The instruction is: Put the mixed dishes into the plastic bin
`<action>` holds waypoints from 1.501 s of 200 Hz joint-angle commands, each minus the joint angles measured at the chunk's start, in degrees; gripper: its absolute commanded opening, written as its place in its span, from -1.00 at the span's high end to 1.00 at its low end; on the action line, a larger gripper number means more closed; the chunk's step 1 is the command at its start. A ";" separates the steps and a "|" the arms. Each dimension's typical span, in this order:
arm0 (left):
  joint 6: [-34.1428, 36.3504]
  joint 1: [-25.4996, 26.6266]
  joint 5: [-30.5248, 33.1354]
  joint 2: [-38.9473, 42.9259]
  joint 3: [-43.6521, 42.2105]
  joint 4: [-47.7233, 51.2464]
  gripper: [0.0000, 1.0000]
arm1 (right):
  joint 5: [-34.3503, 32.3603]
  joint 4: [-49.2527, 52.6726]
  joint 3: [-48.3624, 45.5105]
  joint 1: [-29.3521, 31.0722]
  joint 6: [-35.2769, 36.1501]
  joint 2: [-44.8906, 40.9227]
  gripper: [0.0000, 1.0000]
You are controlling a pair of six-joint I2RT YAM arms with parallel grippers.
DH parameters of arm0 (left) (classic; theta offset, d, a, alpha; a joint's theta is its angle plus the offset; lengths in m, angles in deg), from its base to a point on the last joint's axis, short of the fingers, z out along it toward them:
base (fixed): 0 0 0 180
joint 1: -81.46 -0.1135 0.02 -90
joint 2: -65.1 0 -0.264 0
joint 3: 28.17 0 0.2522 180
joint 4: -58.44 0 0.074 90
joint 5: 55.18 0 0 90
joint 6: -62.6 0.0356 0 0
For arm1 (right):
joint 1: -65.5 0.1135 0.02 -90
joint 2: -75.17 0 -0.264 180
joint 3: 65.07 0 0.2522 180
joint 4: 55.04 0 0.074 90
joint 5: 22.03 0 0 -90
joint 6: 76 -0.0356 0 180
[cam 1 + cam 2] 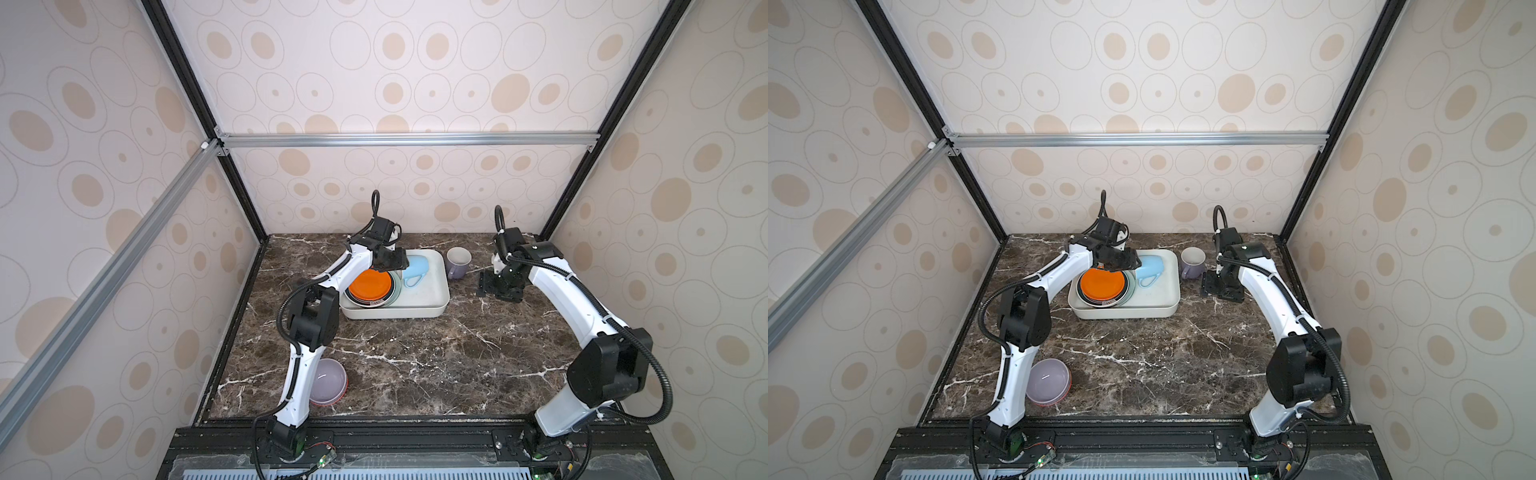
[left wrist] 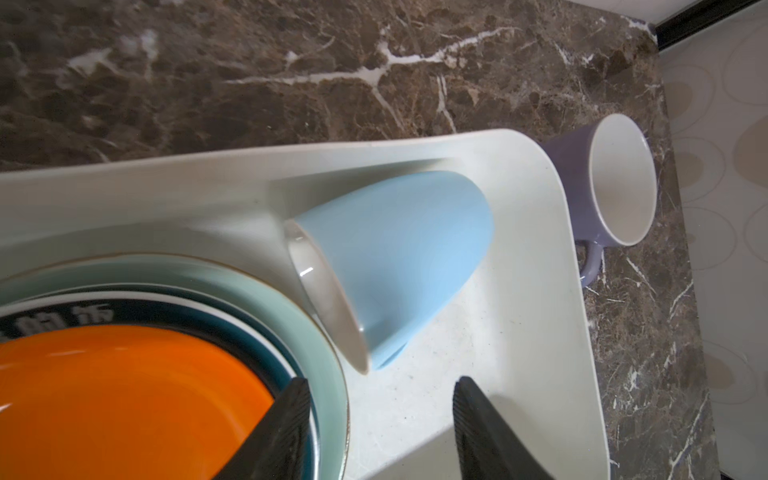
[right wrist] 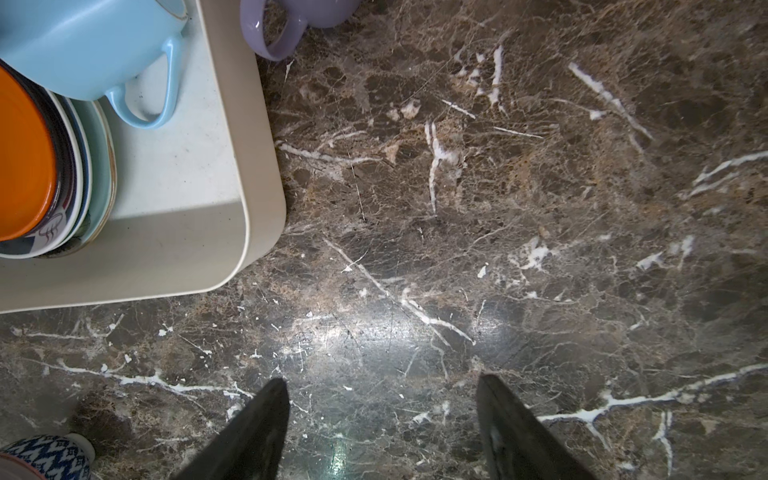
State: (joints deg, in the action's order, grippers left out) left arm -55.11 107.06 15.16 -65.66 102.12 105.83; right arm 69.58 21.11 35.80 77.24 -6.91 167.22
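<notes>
The off-white plastic bin [image 1: 434, 293] stands at the back middle of the marble table. In its left half lies a stack of plates with an orange plate [image 1: 370, 284] on top and a mint-green plate [image 2: 291, 299] showing underneath. A blue mug [image 1: 415, 266] lies on its side in the bin beside the stack. My left gripper [image 2: 382, 380] hovers open over the bin just short of the mug, with nothing between its fingers. A lavender mug [image 1: 458, 262] stands upright outside the bin's back right corner. A lavender bowl [image 1: 328, 381] sits at the front left. My right gripper [image 3: 382, 378] is open and empty, high over bare table right of the bin.
The left arm's elbow [image 1: 313, 320] stands between the bin and the bowl. A blue zigzag-patterned piece [image 3: 48, 457] shows at the edge of the right wrist view. Patterned walls and black frame posts enclose the table on three sides.
</notes>
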 commanded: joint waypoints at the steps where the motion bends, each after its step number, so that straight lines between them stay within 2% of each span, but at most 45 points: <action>1: -2.04 0.90 -1.36 -0.18 -0.61 -3.51 -0.13 | -0.94 0.82 -1.82 -0.72 0.16 -3.46 -0.49; 60: -2.88 0.89 0.25 -2.13 -0.52 -5.33 -0.13 | -2.12 1.77 -5.52 -1.73 0.87 -7.62 -0.49; 97: -2.28 0.94 2.16 -0.64 -0.64 -4.84 -0.14 | -2.13 2.22 -5.94 -2.97 1.62 -8.99 -0.49; 167: 0.33 0.81 5.72 0.04 1.73 -3.36 -0.22 | -0.38 1.97 -4.69 -3.74 2.75 -7.36 -0.49; 242: 2.11 0.62 3.85 -7.34 11.33 -0.98 -0.24 | -1.05 3.91 -0.99 -4.10 4.14 -5.57 -0.50; 300: 2.04 0.53 3.33 -8.26 11.20 -1.28 -0.24 | -1.83 5.15 0.79 -4.37 4.16 -5.02 -0.49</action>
State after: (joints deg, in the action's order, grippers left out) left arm -54.30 107.85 19.01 -73.90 111.83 104.02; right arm 68.77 24.04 35.19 73.24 -3.39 161.45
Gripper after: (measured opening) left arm 0.617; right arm 0.747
